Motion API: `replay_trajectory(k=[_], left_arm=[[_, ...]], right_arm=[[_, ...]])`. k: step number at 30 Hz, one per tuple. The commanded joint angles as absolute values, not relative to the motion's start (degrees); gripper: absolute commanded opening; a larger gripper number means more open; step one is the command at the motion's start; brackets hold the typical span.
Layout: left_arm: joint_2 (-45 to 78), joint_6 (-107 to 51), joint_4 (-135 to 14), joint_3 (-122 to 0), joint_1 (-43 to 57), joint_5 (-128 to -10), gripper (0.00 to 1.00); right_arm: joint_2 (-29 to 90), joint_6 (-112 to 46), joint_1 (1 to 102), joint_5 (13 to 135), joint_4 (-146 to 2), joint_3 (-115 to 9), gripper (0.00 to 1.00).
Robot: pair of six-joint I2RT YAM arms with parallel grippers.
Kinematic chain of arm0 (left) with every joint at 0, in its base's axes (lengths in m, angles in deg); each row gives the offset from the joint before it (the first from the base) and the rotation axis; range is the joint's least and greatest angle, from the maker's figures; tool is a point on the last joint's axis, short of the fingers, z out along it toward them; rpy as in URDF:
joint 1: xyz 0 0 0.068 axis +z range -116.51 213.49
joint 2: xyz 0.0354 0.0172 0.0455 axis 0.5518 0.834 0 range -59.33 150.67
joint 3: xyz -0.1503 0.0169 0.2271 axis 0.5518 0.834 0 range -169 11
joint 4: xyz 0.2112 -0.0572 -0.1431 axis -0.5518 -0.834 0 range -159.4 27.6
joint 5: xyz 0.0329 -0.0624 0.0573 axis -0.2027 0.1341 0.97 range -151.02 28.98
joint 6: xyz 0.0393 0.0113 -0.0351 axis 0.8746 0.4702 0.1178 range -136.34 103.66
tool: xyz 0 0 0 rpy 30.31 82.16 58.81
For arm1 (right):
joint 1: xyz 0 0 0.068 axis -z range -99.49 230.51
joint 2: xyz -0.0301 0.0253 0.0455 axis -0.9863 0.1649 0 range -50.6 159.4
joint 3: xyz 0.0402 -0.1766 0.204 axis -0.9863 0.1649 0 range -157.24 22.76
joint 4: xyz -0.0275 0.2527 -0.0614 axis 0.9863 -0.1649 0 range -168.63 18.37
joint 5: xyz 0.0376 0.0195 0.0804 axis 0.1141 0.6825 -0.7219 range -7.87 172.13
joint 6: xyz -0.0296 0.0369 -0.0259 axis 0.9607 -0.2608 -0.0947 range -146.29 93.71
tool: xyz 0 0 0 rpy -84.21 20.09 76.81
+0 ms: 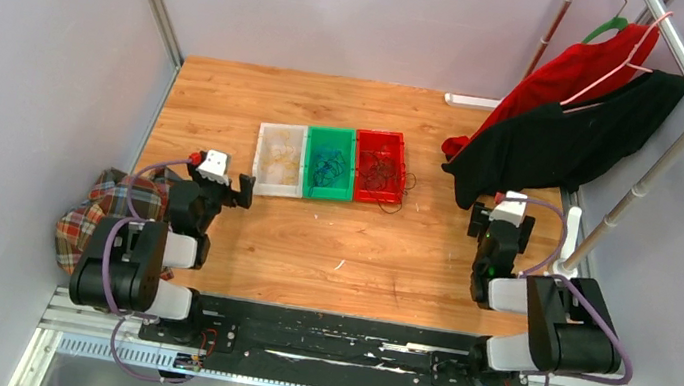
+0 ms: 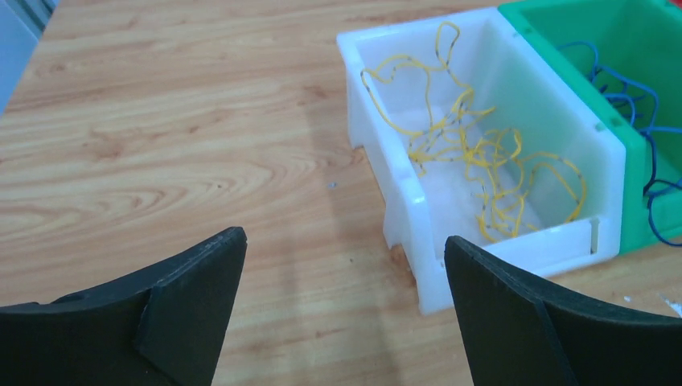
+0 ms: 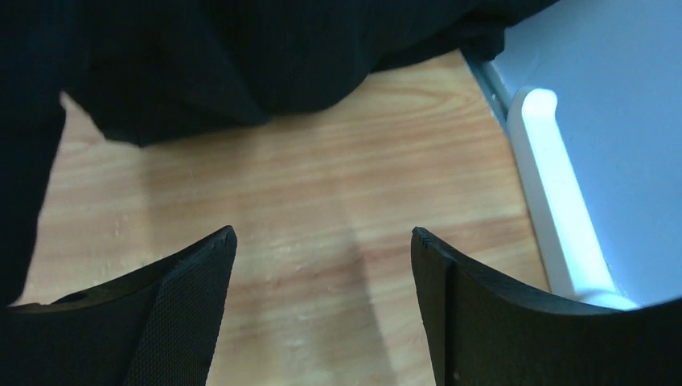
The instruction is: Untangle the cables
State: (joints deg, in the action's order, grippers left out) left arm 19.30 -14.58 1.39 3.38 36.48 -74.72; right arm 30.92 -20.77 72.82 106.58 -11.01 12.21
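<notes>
At the bottom of my overhead view both arms sit low. My left gripper [image 2: 346,249] is spread wide over the bare table [image 2: 161,161] and holds nothing; the white bin [image 2: 402,201] stands at the right of its wrist frame. My right gripper [image 3: 322,241] is likewise parted and empty, just below the black garment [image 3: 241,56]. Farther up, mid-frame, the yellow cables [image 2: 474,161] lie in the white bin, the blue cables [image 2: 635,104] in the green bin [image 2: 547,32], and the dark cables [image 1: 381,170] in the red bin [image 1: 382,135].
</notes>
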Motion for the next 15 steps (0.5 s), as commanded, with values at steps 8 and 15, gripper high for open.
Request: replay_trajectory(k=[8,15], left_arm=[[19.19,-13.63,2.08,1.09,35.88,-74.27,0.98],[19.51,-13.79,2.94,1.18,35.9,-74.37,0.98]], right_arm=[[30.7,-21.58,75.32,102.6,-10.23,10.76,0.8],[30.65,-21.58,75.38,102.39,-10.02,10.97,0.8]])
